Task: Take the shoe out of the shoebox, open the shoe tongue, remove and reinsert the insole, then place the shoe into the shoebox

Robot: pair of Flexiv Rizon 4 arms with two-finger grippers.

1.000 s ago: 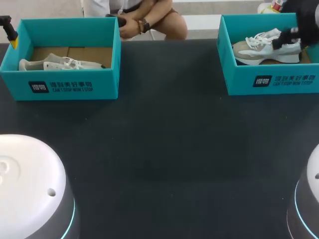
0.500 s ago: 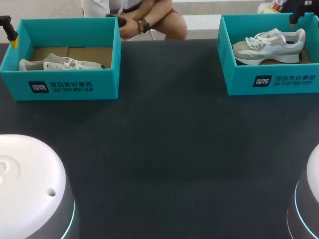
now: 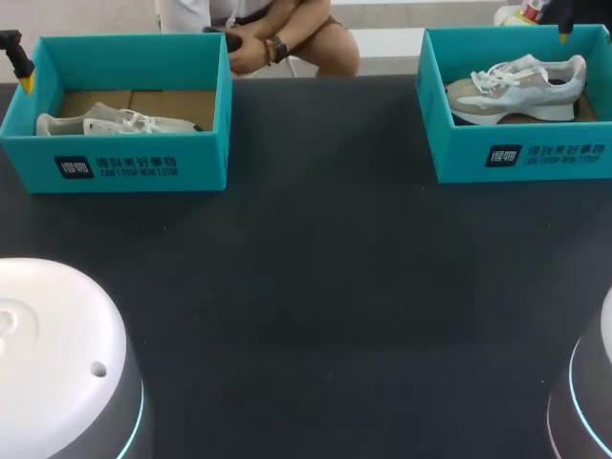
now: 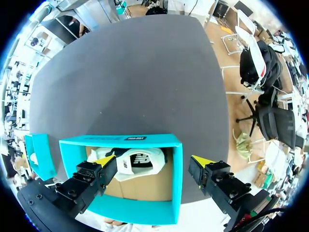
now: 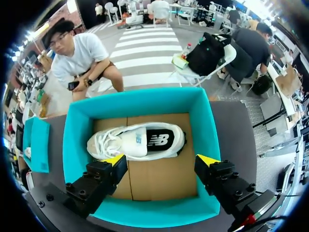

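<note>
Moved over the shoe point(image 5: 137, 141), the right tool point(image 5: 161, 160) hangs wide open and empty above it; a straight descent keeps it clear of the shoebox point(image 5: 76, 145) walls

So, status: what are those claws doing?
Left gripper open over left shoebox, left sneaker inside; right gripper open over right shoebox, right sneaker inside. Nothing blocking.

In the head view, your left arm point(image 3: 13, 50) and right arm point(image 3: 564, 31) are cut off at the edges, each only a yellow-tipped stub. The right shoebox point(image 3: 516, 158) runs past the edge. In the left wrist view, a finger point(image 4: 94, 175) covers part of the shoe point(image 4: 139, 162).
</note>
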